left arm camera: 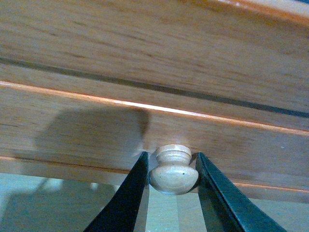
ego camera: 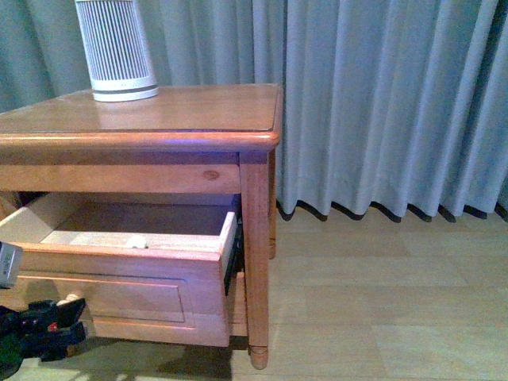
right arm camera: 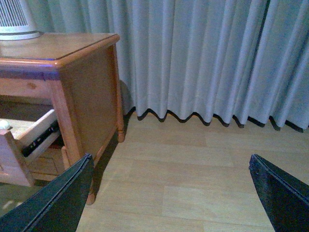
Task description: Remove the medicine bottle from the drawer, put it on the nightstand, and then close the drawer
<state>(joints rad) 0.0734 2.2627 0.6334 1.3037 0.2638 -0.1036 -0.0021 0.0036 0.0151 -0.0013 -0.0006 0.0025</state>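
Observation:
The honey-brown nightstand (ego camera: 190, 107) stands at the left, and its drawer (ego camera: 135, 290) is pulled out. A small white medicine bottle (ego camera: 136, 241) lies inside, just behind the drawer front, and only its top shows. In the left wrist view my left gripper (left arm camera: 171, 158) is shut on the round wooden drawer knob (left arm camera: 174, 170), one black finger on each side. In the front view that gripper (ego camera: 49, 324) shows at the lower left, in front of the drawer. My right gripper (right arm camera: 170, 157) hangs open over the bare floor to the right of the nightstand (right arm camera: 89, 87), holding nothing.
A large white ribbed device (ego camera: 117, 49) stands at the back left of the nightstand top. Grey-blue curtains (ego camera: 381, 103) hang behind, down to the pale wooden floor (ego camera: 381, 302). The nightstand's front leg (ego camera: 255, 262) stands beside the open drawer.

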